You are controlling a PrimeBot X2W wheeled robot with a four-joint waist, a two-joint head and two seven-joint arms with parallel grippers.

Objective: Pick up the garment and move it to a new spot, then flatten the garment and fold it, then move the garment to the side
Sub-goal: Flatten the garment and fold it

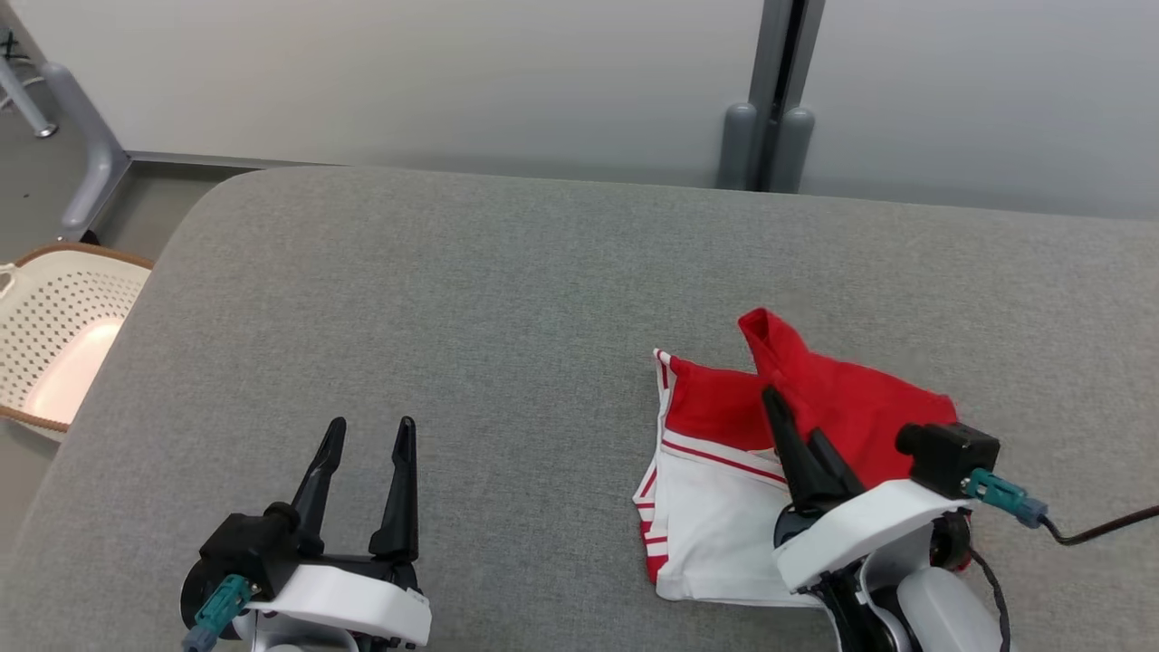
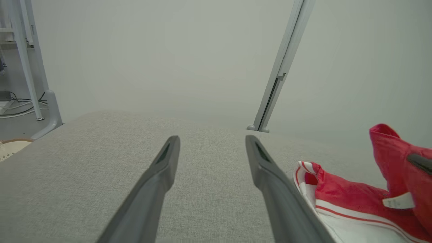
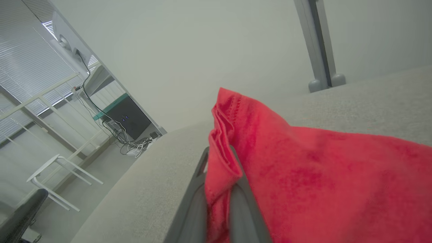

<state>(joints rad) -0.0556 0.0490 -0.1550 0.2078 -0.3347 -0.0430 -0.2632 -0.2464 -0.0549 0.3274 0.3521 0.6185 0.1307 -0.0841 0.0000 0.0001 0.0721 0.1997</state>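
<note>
A red and white garment (image 1: 724,462) lies on the grey cushioned surface (image 1: 507,299) at the lower right, its white part with red stripes flat and a red flap lifted. My right gripper (image 1: 780,400) is shut on the red flap (image 3: 303,168), with the cloth pinched between its fingers (image 3: 241,202) and raised off the surface. My left gripper (image 1: 367,436) stands open at the lower left, well apart from the garment, with nothing between its fingers (image 2: 162,168). In the left wrist view the garment (image 2: 354,202) lies to the right, its white label showing.
A cream perforated laundry basket (image 1: 54,335) stands on the floor off the surface's left edge. A grey post (image 1: 770,100) and pale wall run behind the surface. A white stool (image 3: 57,168) and cables lie beyond it in the right wrist view.
</note>
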